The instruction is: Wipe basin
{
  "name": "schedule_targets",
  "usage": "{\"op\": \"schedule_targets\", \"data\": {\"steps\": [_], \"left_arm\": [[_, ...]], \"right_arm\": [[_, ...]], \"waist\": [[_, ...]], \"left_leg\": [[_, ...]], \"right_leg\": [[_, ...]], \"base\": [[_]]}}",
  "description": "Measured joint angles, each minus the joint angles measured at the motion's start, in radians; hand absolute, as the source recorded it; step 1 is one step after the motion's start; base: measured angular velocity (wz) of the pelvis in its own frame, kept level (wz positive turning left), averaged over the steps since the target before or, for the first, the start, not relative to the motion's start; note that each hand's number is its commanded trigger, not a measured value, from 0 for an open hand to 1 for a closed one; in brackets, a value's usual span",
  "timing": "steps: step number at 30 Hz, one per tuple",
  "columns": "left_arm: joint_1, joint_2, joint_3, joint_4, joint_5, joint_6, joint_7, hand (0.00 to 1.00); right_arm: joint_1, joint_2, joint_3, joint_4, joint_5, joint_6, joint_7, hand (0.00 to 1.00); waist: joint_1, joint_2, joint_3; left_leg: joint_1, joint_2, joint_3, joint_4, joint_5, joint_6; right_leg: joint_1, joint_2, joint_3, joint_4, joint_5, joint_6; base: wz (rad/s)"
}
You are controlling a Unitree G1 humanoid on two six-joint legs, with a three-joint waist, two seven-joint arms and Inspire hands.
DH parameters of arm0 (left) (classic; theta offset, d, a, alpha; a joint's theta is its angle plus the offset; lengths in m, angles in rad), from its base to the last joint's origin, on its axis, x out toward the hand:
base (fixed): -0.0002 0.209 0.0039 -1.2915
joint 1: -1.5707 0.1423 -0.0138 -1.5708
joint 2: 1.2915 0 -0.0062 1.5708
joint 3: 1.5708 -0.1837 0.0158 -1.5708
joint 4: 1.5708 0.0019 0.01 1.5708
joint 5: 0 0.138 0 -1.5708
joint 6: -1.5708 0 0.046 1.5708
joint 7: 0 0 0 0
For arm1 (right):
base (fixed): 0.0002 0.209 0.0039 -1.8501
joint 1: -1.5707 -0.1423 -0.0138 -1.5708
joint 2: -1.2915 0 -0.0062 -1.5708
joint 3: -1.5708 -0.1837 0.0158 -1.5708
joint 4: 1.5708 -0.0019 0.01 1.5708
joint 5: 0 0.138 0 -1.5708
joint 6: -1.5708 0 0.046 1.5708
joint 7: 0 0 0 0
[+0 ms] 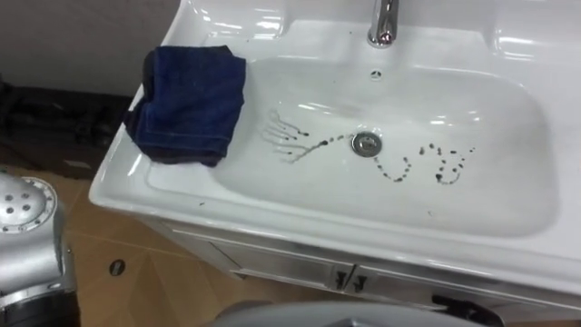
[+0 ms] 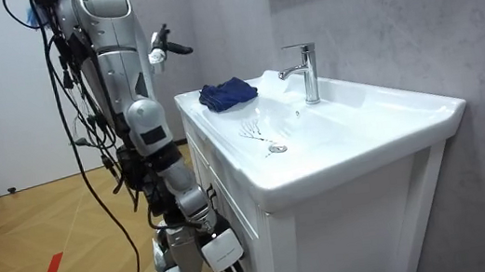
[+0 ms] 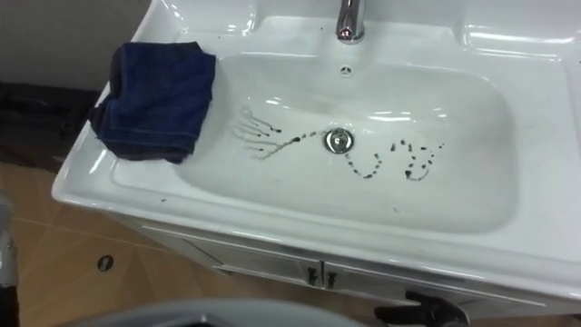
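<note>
A: Surface of the basin (image 1: pixel 272 213), left eye view: what is recorded?
B: Dark smears (image 1: pixel 399 168) are noted on the white bowl, traced either side of the drain (image 1: pixel 365 143). The blue cloth (image 1: pixel 191 100) is seen folded on the left rim, apart from the smears.
A: Room view?
B: Robot is observed standing at the cabinet (image 2: pixel 331 237) front. Its right hand (image 2: pixel 223 256) is hung low beside the cabinet, fingers slack, nothing gripped.
</note>
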Motion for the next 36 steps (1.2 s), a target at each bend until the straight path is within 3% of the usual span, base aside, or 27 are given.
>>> {"op": "schedule_targets", "data": {"steps": [8, 18, 29, 36], "left_arm": [[0.000, -0.005, -0.120, 0.000, 0.011, 0.000, -0.112, 0.00], [0.020, -0.032, -0.273, 0.046, 0.113, 0.006, -0.184, 0.00], [0.020, -0.039, -0.304, 0.098, 0.138, 0.008, -0.246, 0.00], [0.020, -0.039, -0.342, 0.119, 0.286, 0.019, -0.292, 0.00]], "right_arm": [[-0.011, 0.001, 0.003, 0.012, 0.011, -0.009, 0.025, 0.00], [-0.032, 0.003, 0.033, 0.029, 0.042, -0.012, 0.025, 0.00], [-0.040, 0.030, 0.042, 0.043, 0.042, -0.022, 0.023, 0.00], [-0.040, 0.032, 0.050, 0.039, 0.042, -0.023, 0.025, 0.00]], "waist": [[-0.023, -0.012, -0.0003], [-0.036, -0.031, 0.0073], [-0.054, -0.057, 0.0025], [-0.052, -0.055, 0.0026]], "left_leg": [[0.008, 0.002, 0.016, -0.007, 0.000, 0.000], [0.026, 0.005, 0.034, -0.016, 0.000, -0.001], [0.025, 0.010, 0.041, -0.015, 0.001, -0.001], [0.023, 0.016, 0.042, -0.012, 0.001, -0.004]], "right_leg": [[-0.008, 0.001, 0.047, 0.004, 0.000, 0.000], [0.000, 0.002, 0.051, 0.003, 0.000, 0.000], [-0.005, 0.006, 0.055, 0.003, 0.003, -0.005], [-0.006, 0.013, 0.077, 0.004, 0.006, -0.010]], "base": [[-0.09], [-0.05], [-0.01], [0.00]]}}
